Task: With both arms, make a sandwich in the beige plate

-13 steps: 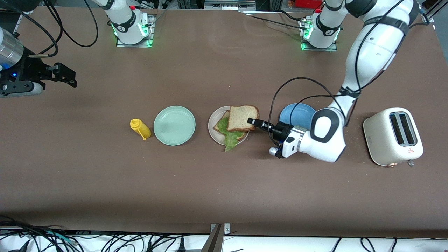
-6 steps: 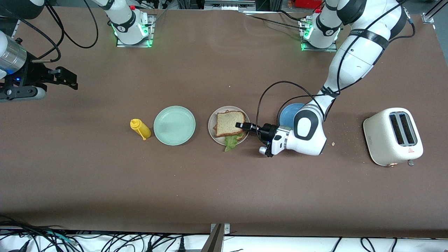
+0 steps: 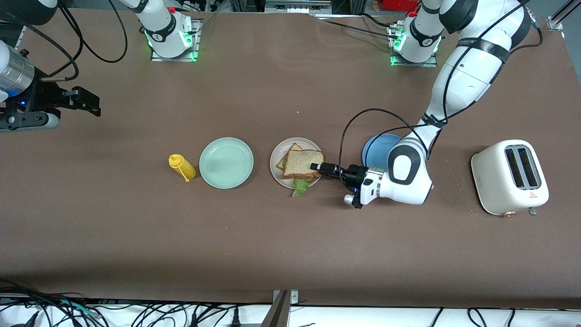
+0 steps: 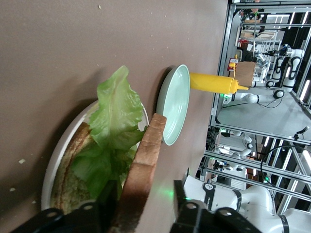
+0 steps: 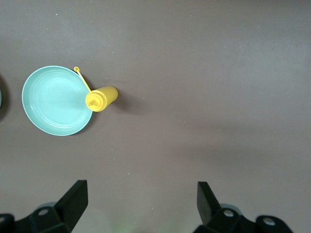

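We see our left gripper (image 3: 316, 165) spread around the sandwich's (image 3: 301, 164) top slice, hiding its edge; right gripper (image 3: 86, 103) spread wide, waiting.

Sandwich (image 3: 300, 164) on beige plate (image 3: 278, 173), between mint plate (image 3: 226, 162) and blue plate (image 3: 377, 149), toaster (image 3: 509, 176) toward left arm's end

Blue plate (image 3: 379, 149) half hidden under left arm. Bottom slice and lettuce (image 3: 299, 185) mostly covered by top bread slice (image 3: 302, 162). Left wrist view: fingertips cut off at 6 o'clock edge, grip unclear.
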`<state>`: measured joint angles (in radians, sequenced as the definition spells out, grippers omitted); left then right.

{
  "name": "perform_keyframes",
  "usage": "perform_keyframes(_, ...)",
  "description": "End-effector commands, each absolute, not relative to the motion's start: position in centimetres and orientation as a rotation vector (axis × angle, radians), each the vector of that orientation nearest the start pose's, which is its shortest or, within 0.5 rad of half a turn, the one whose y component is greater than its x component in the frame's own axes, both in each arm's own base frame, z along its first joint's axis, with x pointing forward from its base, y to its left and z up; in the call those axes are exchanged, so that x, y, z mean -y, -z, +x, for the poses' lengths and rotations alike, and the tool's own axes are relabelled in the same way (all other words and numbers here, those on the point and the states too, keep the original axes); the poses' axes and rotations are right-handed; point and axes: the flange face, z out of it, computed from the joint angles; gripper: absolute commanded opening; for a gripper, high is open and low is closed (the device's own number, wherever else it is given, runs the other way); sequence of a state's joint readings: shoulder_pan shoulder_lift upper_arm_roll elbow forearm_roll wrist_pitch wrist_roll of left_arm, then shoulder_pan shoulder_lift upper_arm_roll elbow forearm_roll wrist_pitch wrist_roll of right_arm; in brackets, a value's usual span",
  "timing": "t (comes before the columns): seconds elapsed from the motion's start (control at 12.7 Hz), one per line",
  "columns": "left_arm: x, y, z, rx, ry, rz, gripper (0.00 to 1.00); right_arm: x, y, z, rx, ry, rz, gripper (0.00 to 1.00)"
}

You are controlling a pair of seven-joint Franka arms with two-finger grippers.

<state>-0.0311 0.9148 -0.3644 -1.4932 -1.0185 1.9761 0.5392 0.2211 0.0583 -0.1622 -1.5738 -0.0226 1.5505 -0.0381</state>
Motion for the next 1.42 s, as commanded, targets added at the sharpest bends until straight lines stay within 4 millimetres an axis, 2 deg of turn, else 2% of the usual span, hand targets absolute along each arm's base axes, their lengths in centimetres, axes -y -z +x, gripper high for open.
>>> perform_keyframes(0.0, 26.6, -18.4, 63.9, 0.254, 0.289, 2.019, 1.00, -2.0, -59.5, 56.9, 0.112, -0.135, -3.185, 1.00)
perform_keyframes(0.24, 24.6, -21.7, 65.0, 0.340, 0.265, 2.145, 1.00, -1.8, -59.3, 57.0, 0.107, -0.143, -3.185, 1.00)
perform_keyframes(0.39, 22.0, -23.5, 65.9, 0.389, 0.250, 2.249, 1.00, -1.8, -59.3, 57.0, 0.105, -0.138, -3.184, 1.00)
perform_keyframes(0.63, 20.6, -27.3, 66.1, 0.400, 0.265, 2.360, 1.00, -1.8, -59.5, 57.1, 0.105, -0.123, -3.185, 1.00)
perform_keyframes(0.79, 19.7, -31.6, 66.0, 0.394, 0.276, 2.527, 1.00, -1.7, -59.5, 57.1, 0.103, -0.121, -3.187, 1.00)
perform_keyframes(1.02, 18.4, -36.3, 65.4, 0.346, 0.287, 2.663, 1.00, -0.9, -58.9, 57.4, 0.081, -0.138, -3.182, 1.00)
perform_keyframes(1.18, 16.3, -40.3, 65.2, 0.382, 0.212, 2.815, 1.00, -0.6, -58.9, 57.4, 0.069, -0.135, -3.181, 1.00)
perform_keyframes(1.34, 12.9, -45.8, 64.1, 0.388, 0.128, 2.975, 1.00, -0.6, -58.9, 57.4, 0.064, -0.135, -3.180, 1.00)
